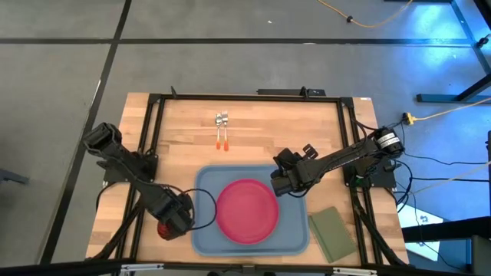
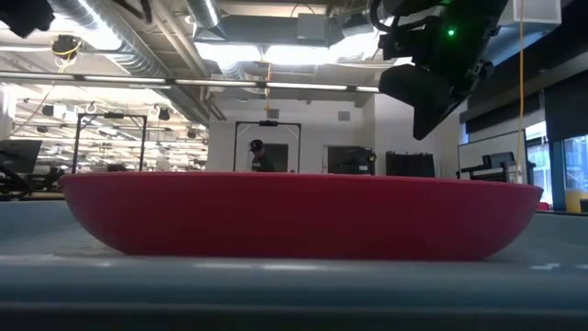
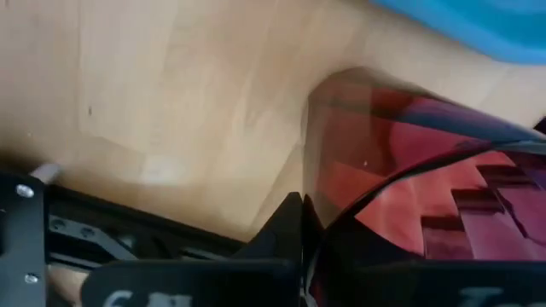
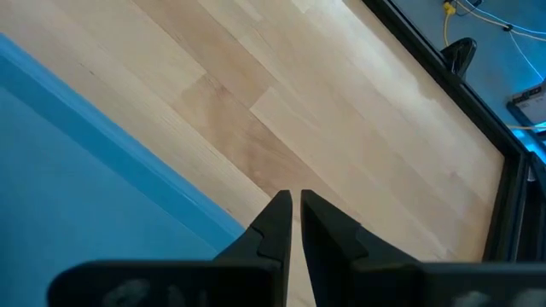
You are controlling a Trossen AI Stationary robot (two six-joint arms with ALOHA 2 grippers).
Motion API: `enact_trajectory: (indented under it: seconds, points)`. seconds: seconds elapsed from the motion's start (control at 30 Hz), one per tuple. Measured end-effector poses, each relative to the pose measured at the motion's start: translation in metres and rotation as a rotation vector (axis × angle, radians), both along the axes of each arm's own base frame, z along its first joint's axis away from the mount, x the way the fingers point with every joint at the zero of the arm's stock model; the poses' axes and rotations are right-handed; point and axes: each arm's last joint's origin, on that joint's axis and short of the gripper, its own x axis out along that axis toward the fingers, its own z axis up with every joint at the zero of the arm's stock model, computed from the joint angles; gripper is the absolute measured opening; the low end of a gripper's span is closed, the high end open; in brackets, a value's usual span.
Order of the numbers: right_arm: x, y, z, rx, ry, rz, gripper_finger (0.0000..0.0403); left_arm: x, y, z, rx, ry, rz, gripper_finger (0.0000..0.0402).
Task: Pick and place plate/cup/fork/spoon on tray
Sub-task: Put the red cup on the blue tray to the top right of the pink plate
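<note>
The pink-red plate [image 1: 247,208] lies flat in the light blue tray [image 1: 295,230]; it also shows in the low view [image 2: 303,216]. The dark red translucent cup [image 1: 164,229] is at the table's near left, just left of the tray, with my left gripper [image 1: 173,221] shut on it. My right gripper [image 1: 278,186] is shut and empty above the tray's far right corner; its fingers [image 4: 294,217] hover over the wood beside the tray's rim [image 4: 128,162]. The fork and spoon [image 1: 222,130] lie side by side on the table's far part, orange handles toward the near edge. My left gripper has the cup's side wall [image 3: 317,196] between its fingers. One finger [image 3: 288,226] is outside the wall. The other shows only dimly through the red wall, so it seems to be inside the cup. I cannot tell whether the cup stands on the table or is lifted.
An olive-green pad [image 1: 331,234] lies right of the tray at the near right. A black frame [image 1: 245,97] runs around the table. Bare wood lies between the tray and the utensils. A person [image 2: 260,154] stands far back in the room.
</note>
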Motion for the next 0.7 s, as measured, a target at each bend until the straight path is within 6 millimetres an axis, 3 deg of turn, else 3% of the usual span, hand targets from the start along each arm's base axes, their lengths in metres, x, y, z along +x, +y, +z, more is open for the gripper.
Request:
enact_trajectory:
  seconds: [0.17,0.37,0.6,0.7]
  points:
    - [0.0,0.0,0.0,0.0,-0.001,0.0,0.0033,-0.001,0.009,0.014,-0.035,-0.017,-0.023,0.0004]
    - [-0.001,0.002,0.0,0.007,0.006,0.011,0.0033,-0.004,0.024,0.06,-0.065,-0.018,0.0,0.0003]
    - [-0.013,0.014,-0.003,0.184,0.253,0.125,0.0033,0.018,0.044,0.121,0.021,-0.365,0.013,0.0002]
    - [-0.024,0.023,-0.003,0.308,0.359,0.119,0.0033,0.032,0.058,0.136,0.093,-0.492,-0.003,0.0002]
